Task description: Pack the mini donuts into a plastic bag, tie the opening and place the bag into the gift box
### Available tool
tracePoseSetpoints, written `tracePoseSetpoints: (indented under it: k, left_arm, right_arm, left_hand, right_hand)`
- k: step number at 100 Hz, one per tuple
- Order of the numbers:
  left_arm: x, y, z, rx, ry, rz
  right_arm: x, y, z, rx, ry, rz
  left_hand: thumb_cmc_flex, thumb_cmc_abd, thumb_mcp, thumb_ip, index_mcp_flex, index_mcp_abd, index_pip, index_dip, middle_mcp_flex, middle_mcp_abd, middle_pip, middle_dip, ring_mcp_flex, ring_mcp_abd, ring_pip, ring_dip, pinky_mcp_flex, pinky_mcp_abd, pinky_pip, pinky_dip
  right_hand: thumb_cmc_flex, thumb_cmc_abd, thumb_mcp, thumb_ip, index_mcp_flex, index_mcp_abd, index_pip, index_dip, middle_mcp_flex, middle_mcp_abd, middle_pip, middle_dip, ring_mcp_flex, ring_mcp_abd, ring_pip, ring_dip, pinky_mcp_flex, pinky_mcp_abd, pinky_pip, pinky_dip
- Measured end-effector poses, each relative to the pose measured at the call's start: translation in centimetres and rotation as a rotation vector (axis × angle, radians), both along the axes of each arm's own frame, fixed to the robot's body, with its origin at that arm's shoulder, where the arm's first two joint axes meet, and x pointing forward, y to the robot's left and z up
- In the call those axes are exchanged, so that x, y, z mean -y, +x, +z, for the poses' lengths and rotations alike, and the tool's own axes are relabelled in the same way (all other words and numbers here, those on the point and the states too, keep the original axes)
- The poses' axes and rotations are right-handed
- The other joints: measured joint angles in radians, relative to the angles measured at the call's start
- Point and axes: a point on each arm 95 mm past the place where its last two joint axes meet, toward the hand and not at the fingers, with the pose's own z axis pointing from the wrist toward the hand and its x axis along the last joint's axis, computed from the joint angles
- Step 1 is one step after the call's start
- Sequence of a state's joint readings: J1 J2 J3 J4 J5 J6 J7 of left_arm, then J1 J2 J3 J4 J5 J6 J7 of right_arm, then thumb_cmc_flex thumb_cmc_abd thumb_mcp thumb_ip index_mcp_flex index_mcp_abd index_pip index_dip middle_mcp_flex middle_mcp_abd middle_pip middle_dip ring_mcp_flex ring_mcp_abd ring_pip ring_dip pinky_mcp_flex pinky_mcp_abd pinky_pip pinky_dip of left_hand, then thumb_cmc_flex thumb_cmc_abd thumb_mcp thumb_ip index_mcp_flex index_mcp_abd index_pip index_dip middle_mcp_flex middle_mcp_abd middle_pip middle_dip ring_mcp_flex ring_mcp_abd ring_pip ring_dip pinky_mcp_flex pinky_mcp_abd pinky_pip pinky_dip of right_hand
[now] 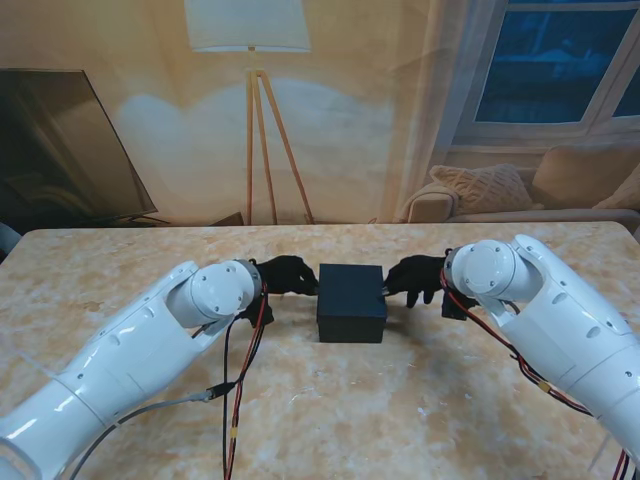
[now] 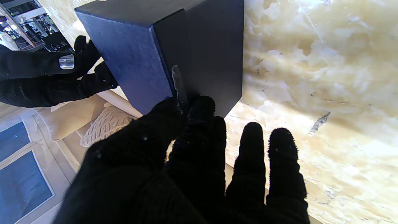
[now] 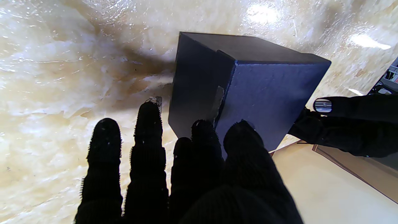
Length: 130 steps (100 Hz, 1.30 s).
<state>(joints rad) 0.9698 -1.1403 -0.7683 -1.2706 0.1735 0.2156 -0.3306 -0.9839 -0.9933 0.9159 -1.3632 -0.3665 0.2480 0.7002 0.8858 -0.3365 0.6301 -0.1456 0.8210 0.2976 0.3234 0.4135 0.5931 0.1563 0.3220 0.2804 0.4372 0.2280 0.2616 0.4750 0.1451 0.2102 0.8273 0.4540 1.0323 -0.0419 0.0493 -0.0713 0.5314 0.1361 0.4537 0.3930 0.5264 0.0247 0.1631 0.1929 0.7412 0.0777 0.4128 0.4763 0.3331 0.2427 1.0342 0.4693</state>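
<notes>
Dark navy, textured cardboard gift box sits closed at mid-table on the cream marbled table top, squarely between both arms. No donuts and no plastic bag are visible in any view; whether they are inside the box cannot be told.

Step in hand, as I judge it: working the box itself, either lifting the lid off or seating it. With the lid on and both hands at the lid line, the packing stage cannot be read from here.

Left hand, in a black knit glove, is at the box's left side. In the left wrist view the thumb and forefinger pinch at the vertical corner edge of the lid, where a small clear tab sticks out. The other two fingers lie spread, off the box, over the table.

Right hand, likewise gloved, mirrors this on the right side. Thumb and forefinger close on the lid's corner beside a similar clear tab; the remaining fingers extend free over the marble, apart from the box.

So each hand has a light two-finger pinch on the lid, not a full wrap.

Next move calls for both pinches to act evenly and straight, since a one-sided pull would likely tilt the lid and jam it, or drag the whole box along.
</notes>
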Motion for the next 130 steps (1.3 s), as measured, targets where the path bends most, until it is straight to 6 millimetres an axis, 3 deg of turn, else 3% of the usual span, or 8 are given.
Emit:
tracePoseSetpoints:
  k: [12,28,50,61,81,121,130]
  left_arm:
    - [0.0,0.0,0.0,0.001,0.002,0.001]
    - [-0.1,0.1,0.0,-0.001,0.004,0.009]
    - [-0.2,0.2,0.0,0.002,0.003,0.023]
    - [-0.2,0.2,0.0,0.004,0.001,0.03]
    - [-0.2,0.3,0.1,0.016,0.003,0.038]
    - [-0.5,0.2,0.6,0.04,-0.001,0.048]
    - [-0.6,0.1,1.0,0.056,0.0,0.05]
  right_arm:
    - [0.1,0.1,0.1,0.004,0.002,-0.002]
    - [0.1,0.1,0.2,0.009,0.001,-0.003]
    - [0.2,0.2,0.3,0.021,-0.004,-0.007]
    - [0.2,0.2,0.3,0.023,-0.004,-0.008]
    - [0.2,0.3,0.4,0.027,-0.005,-0.011]
    - [0.8,0.4,0.8,0.054,-0.003,-0.033]
    - [1.1,0.4,1.1,0.072,0.003,-0.035]
  left_hand:
    - [-0.009,0.0,0.0,0.0,0.0,-0.007,-0.01,0.0,0.0,0.0,0.0,0.0,0.0,0.0,0.0,0.0,0.0,0.0,0.0,0.0]
    - [-0.024,0.0,-0.002,0.0,-0.001,-0.014,-0.017,-0.003,0.0,0.012,0.0,0.0,0.0,0.021,0.0,0.001,0.0,0.001,0.0,0.001]
    - [-0.049,0.025,-0.028,0.0,-0.014,-0.028,-0.045,-0.016,0.0,0.019,0.0,0.006,0.0,0.021,0.003,0.022,0.0,0.003,0.0,0.013]
    - [-0.062,0.026,-0.048,0.023,-0.014,-0.031,-0.054,-0.028,0.0,0.04,-0.001,0.026,0.001,0.043,0.028,0.046,0.0,0.015,0.011,0.028]
    - [-0.074,0.037,-0.05,0.026,-0.015,-0.041,-0.063,-0.032,0.001,0.073,0.011,0.068,0.002,0.057,0.066,0.099,0.0,0.029,0.034,0.068]
    - [-0.075,0.037,-0.06,0.026,-0.03,-0.052,-0.065,-0.034,0.001,0.085,0.012,0.089,0.002,0.068,0.077,0.119,0.0,0.039,0.043,0.092]
    - [-0.075,0.037,-0.06,0.026,-0.03,-0.052,-0.066,-0.034,0.001,0.085,0.012,0.098,0.002,0.07,0.078,0.123,0.0,0.04,0.043,0.092]
  right_hand:
    - [0.013,0.001,-0.034,0.0,0.0,-0.011,0.0,0.0,0.0,0.004,0.0,0.014,0.0,0.0,0.001,0.0,0.0,0.001,0.0,0.0]
    - [0.024,0.01,-0.061,0.0,0.0,-0.043,0.038,0.0,0.044,0.064,0.022,0.065,0.001,0.0,0.005,0.0,0.0,0.001,0.001,0.0]
    - [0.024,0.01,-0.063,0.0,0.0,-0.082,0.091,0.0,0.076,0.101,0.067,0.154,0.001,0.0,0.018,0.0,0.0,0.002,0.002,0.0]
    - [0.024,0.01,-0.063,0.0,0.003,-0.092,0.109,0.0,0.085,0.118,0.091,0.194,0.001,0.0,0.029,0.0,0.0,0.003,0.003,0.0]
    - [0.024,0.01,-0.063,0.0,0.013,-0.119,0.148,0.0,0.115,0.128,0.116,0.233,0.002,0.0,0.053,0.001,0.0,0.012,0.012,0.0]
    - [0.024,0.01,-0.064,0.0,0.013,-0.132,0.182,0.022,0.138,0.13,0.14,0.271,0.006,0.0,0.079,0.013,0.0,0.013,0.023,0.0]
    - [0.024,0.01,-0.064,0.0,0.013,-0.163,0.182,0.022,0.138,0.13,0.149,0.281,0.016,0.001,0.094,0.025,0.004,0.013,0.026,0.0]
